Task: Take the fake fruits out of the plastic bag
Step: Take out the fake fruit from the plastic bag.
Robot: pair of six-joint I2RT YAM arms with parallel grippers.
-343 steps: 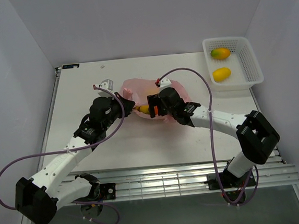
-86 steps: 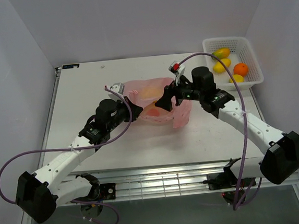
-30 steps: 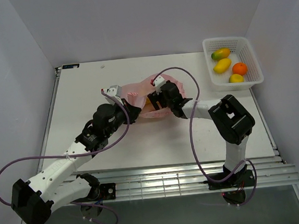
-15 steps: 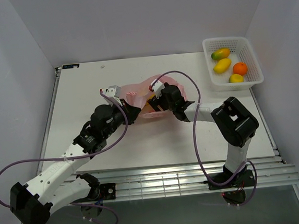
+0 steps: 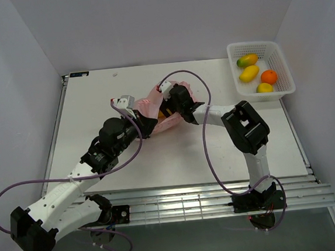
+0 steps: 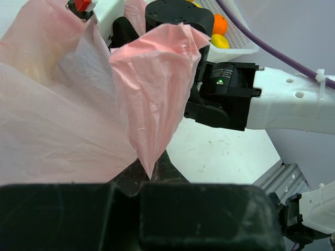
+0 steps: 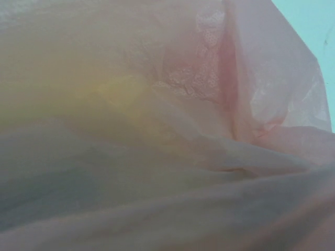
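1. counter (image 5: pixel 89 97) – white, carries everything.
2. plastic bag (image 5: pixel 148 103) – pink, crumpled mid-counter between both arms.
3. basket (image 5: pixel 253 43) – far right corner, four fake fruits (image 5: pixel 248 73) inside, well apart from the bag.
4. left pincer (image 6: pixel 151 170) – closed, pinching a bag flap.
5. right pincer (image 5: pixel 167 108) – buried in the bag, open. Its camera shows only pink film with a yellowish blur behind.

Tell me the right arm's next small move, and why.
Probably ease the right gripper slightly deeper toward the yellowish shape and close on it. The gripper is inside the plastic bag, which the left gripper pinches by a fold, and its camera shows only film, no clear fruit.
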